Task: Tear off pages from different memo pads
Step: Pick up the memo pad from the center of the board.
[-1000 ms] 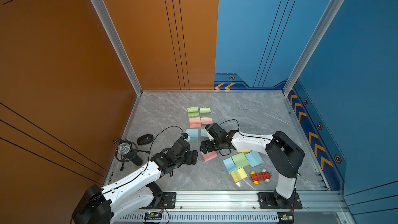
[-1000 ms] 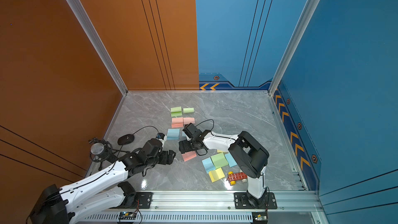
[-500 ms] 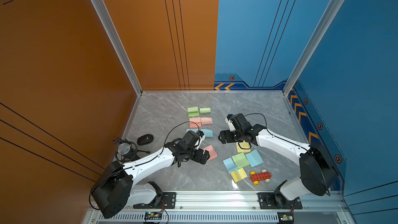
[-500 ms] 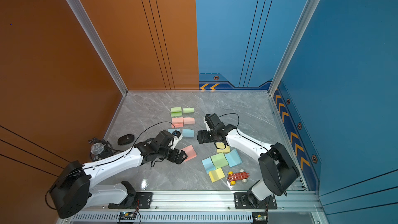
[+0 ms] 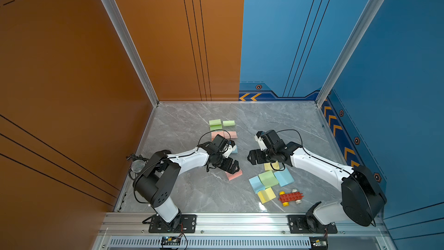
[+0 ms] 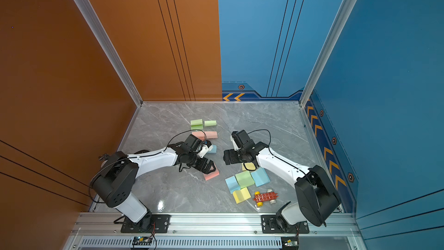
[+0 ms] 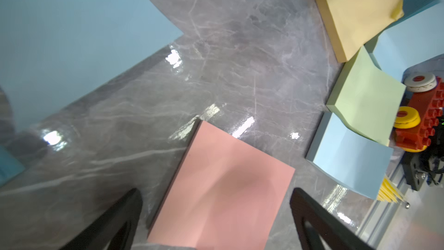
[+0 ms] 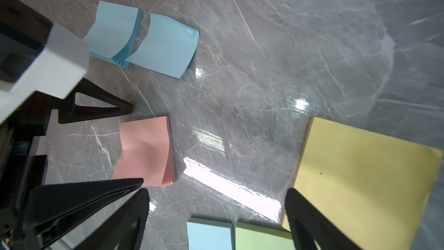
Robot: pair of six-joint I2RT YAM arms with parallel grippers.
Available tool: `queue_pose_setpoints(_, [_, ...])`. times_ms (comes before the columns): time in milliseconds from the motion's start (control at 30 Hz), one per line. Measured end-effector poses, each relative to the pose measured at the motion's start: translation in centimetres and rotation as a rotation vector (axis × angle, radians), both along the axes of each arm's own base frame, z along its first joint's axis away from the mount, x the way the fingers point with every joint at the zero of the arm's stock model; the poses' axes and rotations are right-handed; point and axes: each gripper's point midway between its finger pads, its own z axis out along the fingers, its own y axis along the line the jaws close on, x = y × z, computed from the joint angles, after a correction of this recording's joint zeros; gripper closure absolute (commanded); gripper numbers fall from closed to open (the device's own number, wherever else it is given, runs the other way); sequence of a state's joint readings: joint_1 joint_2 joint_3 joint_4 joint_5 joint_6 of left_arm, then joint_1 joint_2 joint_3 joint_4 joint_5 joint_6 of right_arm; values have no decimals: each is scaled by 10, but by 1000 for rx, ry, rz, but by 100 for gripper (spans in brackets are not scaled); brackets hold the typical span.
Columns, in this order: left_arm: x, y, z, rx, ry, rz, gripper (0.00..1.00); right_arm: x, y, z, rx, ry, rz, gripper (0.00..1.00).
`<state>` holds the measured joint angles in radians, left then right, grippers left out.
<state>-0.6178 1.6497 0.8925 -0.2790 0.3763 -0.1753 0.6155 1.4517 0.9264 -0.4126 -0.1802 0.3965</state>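
Marble tabletop (image 5: 182, 126), scattered memo pads (image 5: 267, 178)

You are looking into a purpose-built robot lab cell: orange wall panels (image 5: 72, 68) and blue wall panels (image 5: 396, 68) box in a grey marble-patterned tabletop (image 5: 192, 193), aluminium posts (image 5: 125, 39) frame the corners, and the arms' black base plates (image 5: 187, 223) are bolted to an aluminium rail (image 5: 240, 222) along the front edge, with a microphone (image 5: 138, 165) at the side
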Motion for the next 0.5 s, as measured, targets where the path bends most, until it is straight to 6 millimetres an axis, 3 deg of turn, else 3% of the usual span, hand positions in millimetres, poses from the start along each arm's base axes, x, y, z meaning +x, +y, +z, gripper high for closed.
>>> queue_pose_setpoints(200, [-8, -4, -2, -5, -6, -25, 6, -1, -3, 0, -3, -3, 4, 9])
queue_pose_setpoints(500, [-16, -14, -3, -1, -45, -57, 1, 0, -4, 0, -6, -6, 4, 8])
